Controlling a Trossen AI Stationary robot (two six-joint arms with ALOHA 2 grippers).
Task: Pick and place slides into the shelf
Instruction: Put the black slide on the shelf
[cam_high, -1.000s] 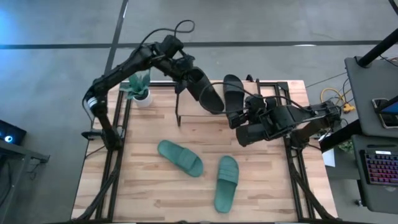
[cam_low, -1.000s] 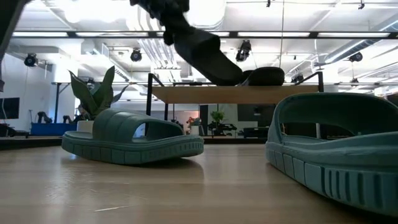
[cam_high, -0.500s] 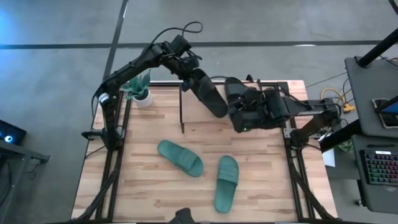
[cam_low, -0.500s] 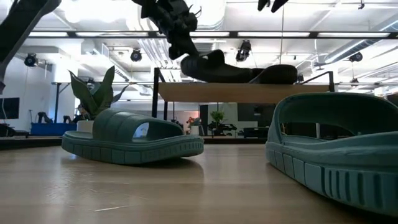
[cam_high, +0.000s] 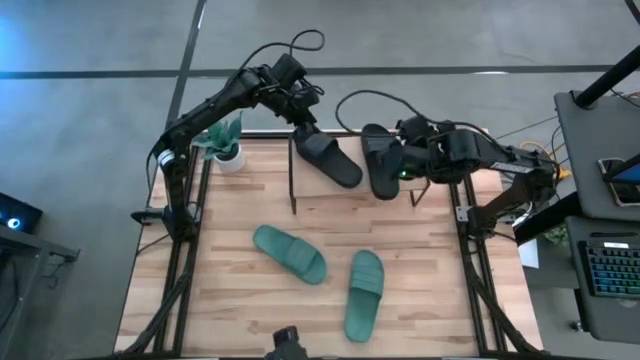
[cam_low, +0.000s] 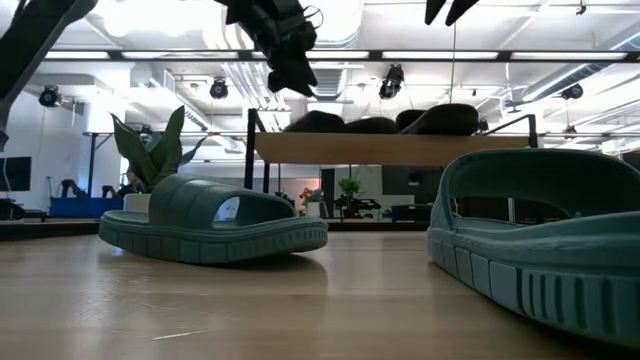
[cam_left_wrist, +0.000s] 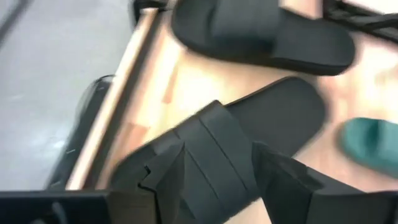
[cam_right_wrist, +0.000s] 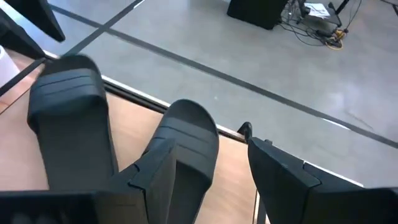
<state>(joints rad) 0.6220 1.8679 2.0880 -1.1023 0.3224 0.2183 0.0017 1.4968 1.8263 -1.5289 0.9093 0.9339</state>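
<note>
Two black slides lie sole-down side by side on the shelf's (cam_high: 320, 192) light top board at the table's far side: one at left (cam_high: 330, 160) and one at right (cam_high: 378, 162). My left gripper (cam_high: 303, 122) hangs open just above the left one's far end (cam_low: 320, 122), clear of it. Beside the right one, toward the table's right edge, my right gripper (cam_high: 402, 165) is open and higher up. Two teal slides (cam_high: 290, 252) (cam_high: 365, 292) rest on the tabletop nearer the front.
A small potted plant (cam_high: 225, 140) stands at the far left corner, left of the shelf. The shelf's thin black legs (cam_high: 292, 185) reach down to the tabletop. Bare wood lies along the table's left edge and its front left corner.
My left gripper has sunk toward the shelf with the left black slide and let go of it. The slide hung tilted then and now lies flat on the top board. My right gripper has drawn back from in front of the shelf toward the far right and turned.
</note>
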